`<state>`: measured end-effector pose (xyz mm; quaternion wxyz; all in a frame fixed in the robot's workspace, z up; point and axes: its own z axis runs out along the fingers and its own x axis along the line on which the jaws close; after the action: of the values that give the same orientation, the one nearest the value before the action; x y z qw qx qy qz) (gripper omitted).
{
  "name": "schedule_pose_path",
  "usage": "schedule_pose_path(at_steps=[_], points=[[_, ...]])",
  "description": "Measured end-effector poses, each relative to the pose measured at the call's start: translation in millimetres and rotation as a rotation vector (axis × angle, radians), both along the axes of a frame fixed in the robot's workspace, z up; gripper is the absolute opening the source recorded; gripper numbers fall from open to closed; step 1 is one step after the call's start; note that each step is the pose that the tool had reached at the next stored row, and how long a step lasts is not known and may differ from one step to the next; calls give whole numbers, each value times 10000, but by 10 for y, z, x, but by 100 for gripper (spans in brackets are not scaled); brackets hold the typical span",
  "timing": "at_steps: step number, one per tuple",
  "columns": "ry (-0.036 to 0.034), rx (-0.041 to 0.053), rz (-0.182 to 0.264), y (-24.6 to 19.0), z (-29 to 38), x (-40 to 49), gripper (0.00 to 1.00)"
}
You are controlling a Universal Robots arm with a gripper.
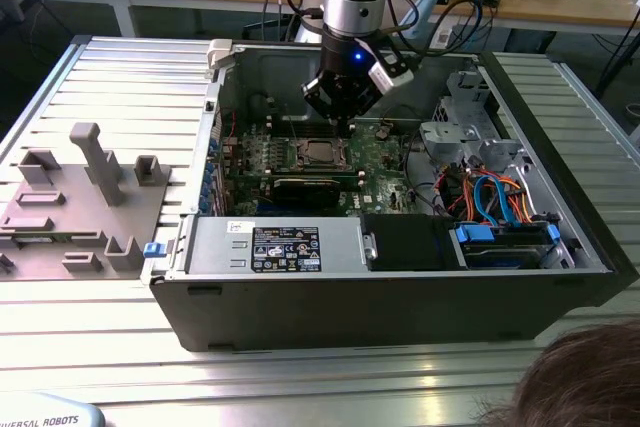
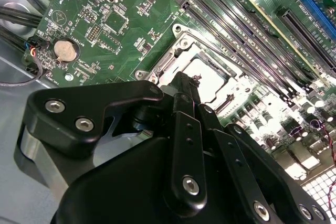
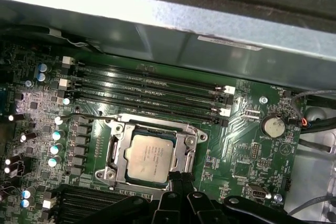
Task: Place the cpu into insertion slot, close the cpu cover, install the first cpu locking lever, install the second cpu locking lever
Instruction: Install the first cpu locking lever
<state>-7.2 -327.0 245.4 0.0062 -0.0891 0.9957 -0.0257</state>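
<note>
The cpu (image 3: 150, 156) lies flat in the insertion slot (image 3: 198, 138) on the green board, its silver top showing through the window of the cpu cover (image 3: 116, 149), which is folded down over it. A thin wire lever (image 3: 94, 115) runs along the socket's side nearest the memory slots. My gripper (image 3: 178, 178) hangs just above the socket's opposite edge, its black fingers pressed together and holding nothing. In the second wrist view my gripper (image 2: 186, 80) ends right beside the cpu (image 2: 211, 77) and cover (image 2: 176, 56). The exterior view shows my gripper (image 1: 345, 112) over the socket (image 1: 320, 154).
Long black memory slots (image 3: 152, 90) and the case wall (image 3: 210, 45) flank the socket. A coin battery (image 3: 273, 126) sits nearby. Drive cage and cables (image 1: 490, 197) fill the exterior view's right, a power supply (image 1: 280, 247) the front. A person's head (image 1: 580, 382) shows.
</note>
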Motion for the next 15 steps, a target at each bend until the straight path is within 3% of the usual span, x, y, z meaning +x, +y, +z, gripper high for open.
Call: schedule_pose_path(at_steps=[15], points=[[0, 0, 213, 0, 0, 0, 11]])
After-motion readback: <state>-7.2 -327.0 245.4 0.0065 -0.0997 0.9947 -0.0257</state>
